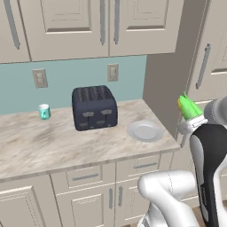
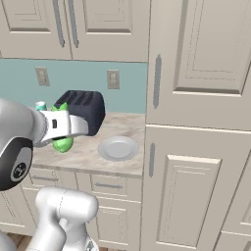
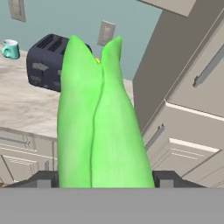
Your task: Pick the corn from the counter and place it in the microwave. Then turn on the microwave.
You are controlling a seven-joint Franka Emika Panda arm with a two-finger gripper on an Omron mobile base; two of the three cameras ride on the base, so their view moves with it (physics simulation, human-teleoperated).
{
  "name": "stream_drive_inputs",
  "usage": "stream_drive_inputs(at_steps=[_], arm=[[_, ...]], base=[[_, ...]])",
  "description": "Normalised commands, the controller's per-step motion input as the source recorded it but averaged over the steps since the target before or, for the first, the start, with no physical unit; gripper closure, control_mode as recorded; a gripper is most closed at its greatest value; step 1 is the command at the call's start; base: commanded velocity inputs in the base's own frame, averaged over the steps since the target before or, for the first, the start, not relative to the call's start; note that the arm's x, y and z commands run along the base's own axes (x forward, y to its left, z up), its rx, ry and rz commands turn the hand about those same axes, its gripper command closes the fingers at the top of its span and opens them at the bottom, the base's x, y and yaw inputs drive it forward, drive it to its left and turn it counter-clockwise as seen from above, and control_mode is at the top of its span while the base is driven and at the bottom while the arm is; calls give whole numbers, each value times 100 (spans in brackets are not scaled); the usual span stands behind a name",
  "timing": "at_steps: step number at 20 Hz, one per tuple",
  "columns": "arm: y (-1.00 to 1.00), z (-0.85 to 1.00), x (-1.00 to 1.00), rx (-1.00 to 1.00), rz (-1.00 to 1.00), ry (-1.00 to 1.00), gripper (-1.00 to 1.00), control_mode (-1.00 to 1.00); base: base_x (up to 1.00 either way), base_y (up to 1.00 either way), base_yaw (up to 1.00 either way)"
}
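— Hand view: gripper (image 3: 105,179) state?
— Fingers clamped on the corn (image 3: 98,127), husk tips forward.
— Corn's position?
— Lifted off the counter (image 1: 53,142), right of the toaster (image 1: 94,107) and plate (image 1: 145,131).

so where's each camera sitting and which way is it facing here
left base view: behind the arm's left, facing the beige marbled counter; white arm lower right.
right base view: behind its right, facing tall cream cabinets; arm lower left.
hand view: along the gripper, up the bright green husked corn.
All share the dark toaster.
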Motion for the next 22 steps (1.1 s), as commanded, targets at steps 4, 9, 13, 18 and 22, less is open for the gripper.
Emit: stream_drive_inputs(at_steps=[4,9,13,18,22], arm=[[0,0,0,0,0,0,100,100],[0,0,0,0,0,0,100,100],[0,0,0,0,0,0,100,100],[0,0,0,0,0,0,100,100],[0,0,0,0,0,0,100,100]], base=[[-31,-6,-7],[-55,-22,-10],[-64,-25,-11],[-57,-31,-13],[-48,-33,-19]])
